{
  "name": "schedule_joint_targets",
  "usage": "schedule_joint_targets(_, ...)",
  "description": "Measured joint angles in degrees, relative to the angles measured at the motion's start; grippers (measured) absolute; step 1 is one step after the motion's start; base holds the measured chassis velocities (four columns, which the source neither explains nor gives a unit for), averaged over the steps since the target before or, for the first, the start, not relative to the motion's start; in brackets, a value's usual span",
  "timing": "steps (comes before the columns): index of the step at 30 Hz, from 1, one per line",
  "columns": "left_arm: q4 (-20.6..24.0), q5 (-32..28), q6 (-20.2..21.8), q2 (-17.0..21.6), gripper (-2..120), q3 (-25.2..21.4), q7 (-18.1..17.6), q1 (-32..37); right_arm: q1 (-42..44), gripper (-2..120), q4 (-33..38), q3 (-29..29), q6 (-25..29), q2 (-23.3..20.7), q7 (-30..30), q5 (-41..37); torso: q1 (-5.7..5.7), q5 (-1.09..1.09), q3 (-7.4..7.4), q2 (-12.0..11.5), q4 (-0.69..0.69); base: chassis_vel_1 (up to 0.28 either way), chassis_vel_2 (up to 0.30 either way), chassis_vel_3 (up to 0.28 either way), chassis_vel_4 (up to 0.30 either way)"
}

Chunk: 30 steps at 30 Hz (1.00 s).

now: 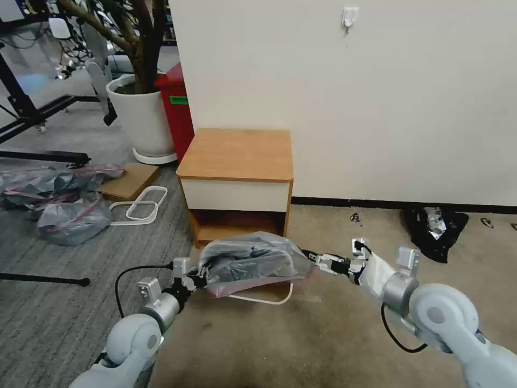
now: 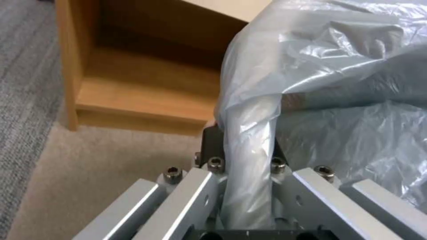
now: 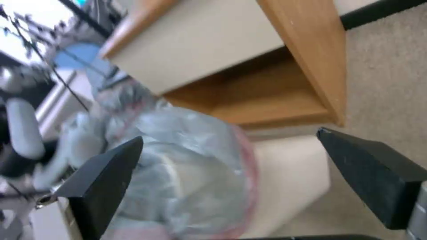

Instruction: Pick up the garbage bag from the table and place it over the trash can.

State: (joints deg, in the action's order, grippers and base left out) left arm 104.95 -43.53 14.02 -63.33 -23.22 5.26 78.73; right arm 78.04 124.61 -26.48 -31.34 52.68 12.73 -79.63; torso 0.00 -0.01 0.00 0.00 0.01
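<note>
The garbage bag, thin grey plastic with a pink rim band, is spread over the top of the beige trash can, which stands on the carpet in front of the table. My left gripper is shut on a bunched fold of the bag at its left side. At the bag's right end my right gripper is open. Its black fingers stand wide apart, with the bag and the trash can's wall just beyond them. The table's top is bare.
A red bin and a white planter stand left of the table by the wall. Bulging bags, a cardboard sheet and a white frame lie on the left floor. A black plastic bag lies at the right.
</note>
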Motion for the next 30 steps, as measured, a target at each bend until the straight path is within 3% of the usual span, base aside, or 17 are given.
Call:
schedule_joint_targets(4, -0.32, -0.07, -0.02, -0.53, 2, -0.24, -0.44, -0.77, 2.18, 100, 4.44, 0.00, -0.78, 1.96, 6.35, -4.58, 0.00, -0.01, 0.00, 0.00, -0.01, 0.000, 0.000, 0.000, 0.000)
schedule_joint_targets(8, -0.41, -0.45, -0.03, -1.90, 2, -0.81, -1.33, -1.86, 4.69, 100, 10.27, 3.50, -0.45, 7.30, 14.60, -8.60, 0.00, -0.01, 0.00, 0.00, -0.01, 0.000, 0.000, 0.000, 0.000)
schedule_joint_targets(12, -0.37, -0.47, -0.03, -2.49, 2, -1.06, -1.46, -1.91, 5.21, 100, 11.06, 6.33, 0.08, 10.53, 17.61, -9.60, 0.00, -0.02, 0.00, 0.00, -0.01, 0.000, 0.000, 0.000, 0.000)
schedule_joint_targets(15, 0.34, -0.43, -0.05, -3.33, 2, -1.17, -1.50, -1.28, 4.68, 99, 9.74, 10.85, 1.67, 15.54, 20.24, -9.72, 0.00, 0.00, 0.00, 0.00, -0.01, 0.000, 0.000, 0.000, 0.000)
schedule_joint_targets(22, 1.77, -0.18, -0.06, -4.45, 2, -1.06, -1.52, -0.07, 2.50, 99, 5.48, 13.48, 2.93, 19.12, 20.46, -8.10, 0.00, 0.01, 0.00, 0.00, 0.00, 0.000, 0.000, 0.000, 0.000)
schedule_joint_targets(30, 2.36, -0.03, -0.02, -5.16, 2, -0.68, -1.56, 0.25, 0.75, 99, 3.51, 12.58, 3.69, 19.04, 19.03, -7.14, 0.00, 0.01, 0.00, 0.00, 0.00, 0.000, 0.000, 0.000, 0.000)
